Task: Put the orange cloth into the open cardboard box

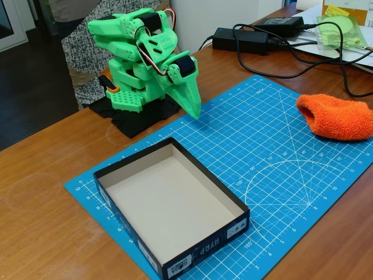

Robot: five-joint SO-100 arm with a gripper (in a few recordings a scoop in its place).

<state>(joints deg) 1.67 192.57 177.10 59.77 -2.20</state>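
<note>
1 orange cloth (338, 116) lying well apart from open cardboard box (172, 204); jaws (195, 111) pressed together, holding nothing. Could snag fluffy pile or drop short of box.

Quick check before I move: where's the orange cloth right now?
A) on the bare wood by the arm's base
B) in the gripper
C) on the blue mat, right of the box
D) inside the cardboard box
C: the orange cloth lies on the blue cutting mat toward the right edge, apart from the open cardboard box and the gripper.

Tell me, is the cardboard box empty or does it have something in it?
Empty. The box shows only its bare beige floor; the orange cloth lies outside it on the blue mat.
</note>
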